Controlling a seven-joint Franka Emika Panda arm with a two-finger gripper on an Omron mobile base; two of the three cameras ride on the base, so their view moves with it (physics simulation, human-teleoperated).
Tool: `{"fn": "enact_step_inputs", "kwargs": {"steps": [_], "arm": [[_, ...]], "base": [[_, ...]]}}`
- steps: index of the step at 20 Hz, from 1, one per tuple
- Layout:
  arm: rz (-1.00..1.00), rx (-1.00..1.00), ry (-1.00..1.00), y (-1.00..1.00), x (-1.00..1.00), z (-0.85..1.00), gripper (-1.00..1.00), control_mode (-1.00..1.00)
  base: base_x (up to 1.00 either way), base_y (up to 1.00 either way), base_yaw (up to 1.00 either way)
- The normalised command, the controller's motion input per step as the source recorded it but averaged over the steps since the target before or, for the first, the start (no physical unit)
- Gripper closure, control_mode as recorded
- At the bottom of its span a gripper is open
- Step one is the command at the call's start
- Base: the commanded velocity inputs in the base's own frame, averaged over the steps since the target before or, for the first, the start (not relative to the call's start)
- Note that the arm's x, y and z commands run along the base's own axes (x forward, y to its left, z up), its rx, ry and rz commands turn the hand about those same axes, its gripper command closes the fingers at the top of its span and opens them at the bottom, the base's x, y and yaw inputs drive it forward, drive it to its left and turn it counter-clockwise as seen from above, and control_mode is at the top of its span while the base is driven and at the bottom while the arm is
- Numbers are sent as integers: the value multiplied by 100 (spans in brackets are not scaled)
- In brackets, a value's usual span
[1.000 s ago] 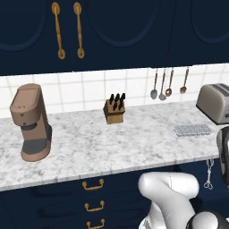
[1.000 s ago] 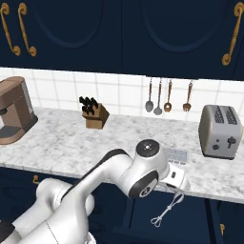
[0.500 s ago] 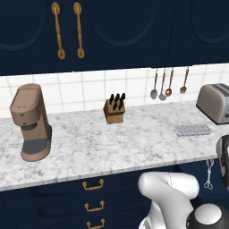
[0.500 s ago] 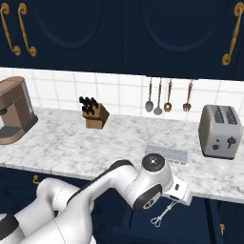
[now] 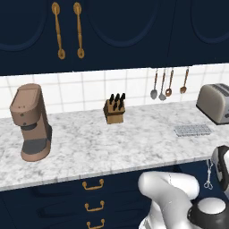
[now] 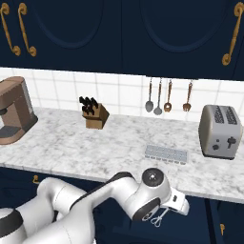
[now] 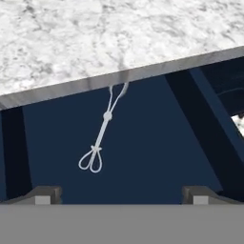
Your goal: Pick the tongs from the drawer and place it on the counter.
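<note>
Below the counter edge, hand view: the tongs point(image 7: 101, 138) lie on the dark drawer floor, looped tips toward the camera, their far ends running under the counter point(image 7: 95, 43) lip.
Left of scene: brown coffee machine point(image 5: 30, 121) stands on the counter point(image 5: 98, 143), well apart from the work area.
Centre: knife block point(image 5: 114, 108) sits near the tiled wall; not involved.
Right of centre: flat grey grid tray point(image 6: 166, 153) rests near the front edge, beside the toaster point(image 6: 218, 131).
Right, below the slab: the tongs point(image 5: 209, 174) show just beside the arm's wrist; the tongs point(image 6: 159, 218) also peek out beneath the wrist in the right base view.
Gripper point(image 7: 119, 193): fingers point(image 7: 44, 194) spread wide, holding nothing, poised above the tongs and not touching them.
Step in hand: approach for the grasp, by my judgement.
Recommended practice: centre the opening over the slim shaft near the pivot rather than the loops, set the fingers across the shaft, descend straight and close only when both pads flank the metal.
Risk: thin metal may slip or pivot; the overhanging stone lip crowds the lift, so withdraw outward before rising.
</note>
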Motion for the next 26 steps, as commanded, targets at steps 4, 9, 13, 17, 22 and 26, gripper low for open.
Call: {"fn": "enact_step_inputs", "kwargs": {"steps": [4, 9, 13, 17, 22, 26], "arm": [[10, 0, 1, 2, 8, -34, -100, -100], [13, 0, 8, 2, 15, -25, -100, -100], [12, 0, 9, 0, 23, -34, -100, -100], [6, 3, 2, 0, 24, -43, -100, -100], [0, 9, 3, 0, 28, -36, -100, -100], [0, 7, 1, 0, 24, -23, -100, -100]], "base": [[0, 0, 0], [0, 0, 0], [0, 0, 0], [0, 0, 0], [0, 0, 0], [0, 0, 0]]}}
